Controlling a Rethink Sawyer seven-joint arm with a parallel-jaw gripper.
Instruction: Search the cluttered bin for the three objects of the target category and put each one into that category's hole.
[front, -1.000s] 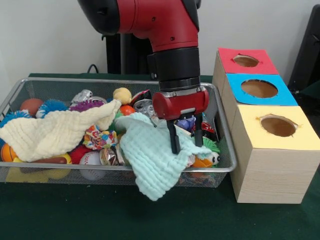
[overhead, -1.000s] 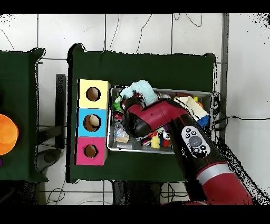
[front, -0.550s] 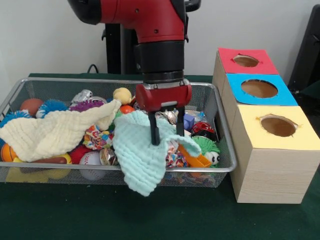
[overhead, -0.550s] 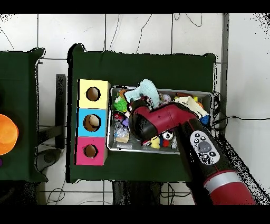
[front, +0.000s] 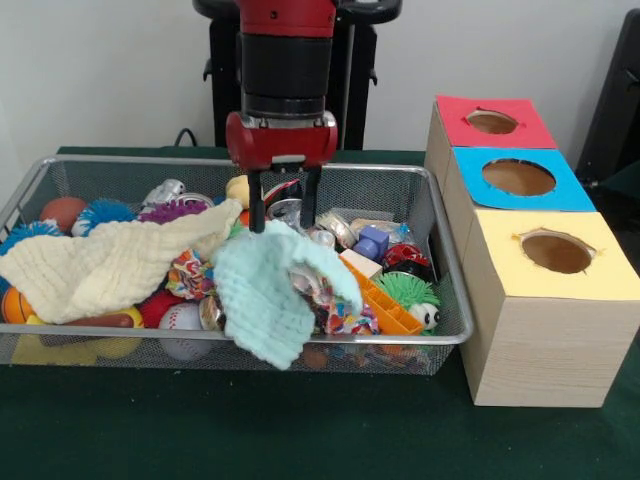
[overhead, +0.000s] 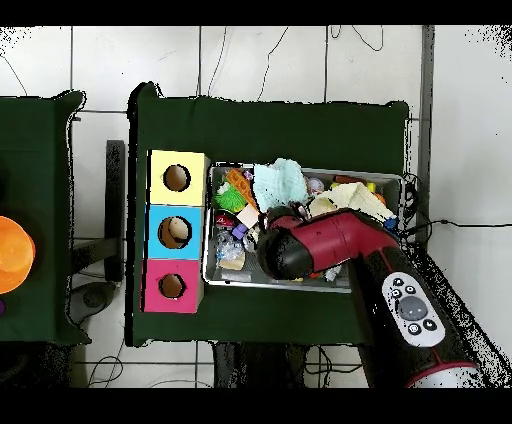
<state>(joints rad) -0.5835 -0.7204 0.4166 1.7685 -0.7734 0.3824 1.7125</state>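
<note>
My gripper (front: 284, 222) hangs over the middle of the wire bin (front: 420, 343), open at the top fold of a mint-green cloth (front: 268, 295). The cloth drapes below the fingertips over the toys and the bin's front rim. In the overhead view the cloth (overhead: 280, 184) shows at the bin's upper edge, and the arm (overhead: 305, 246) hides the gripper. To the right of the cloth lie an orange block (front: 385, 310), a green fuzzy toy (front: 410, 292) and a blue cube (front: 372, 241). Which objects belong to the target category I cannot tell.
A cream cloth (front: 100, 265) covers the bin's left half, with a baseball (front: 182, 320) and several balls around it. Right of the bin stand three boxes with round holes: yellow (front: 550, 300) nearest, blue (front: 470, 165) behind it, red (front: 450, 110) farthest.
The gripper has moved left and up across the bin, pulling the mint-green cloth with it. The orange block, green fuzzy toy and blue cube at the bin's right end are now uncovered.
</note>
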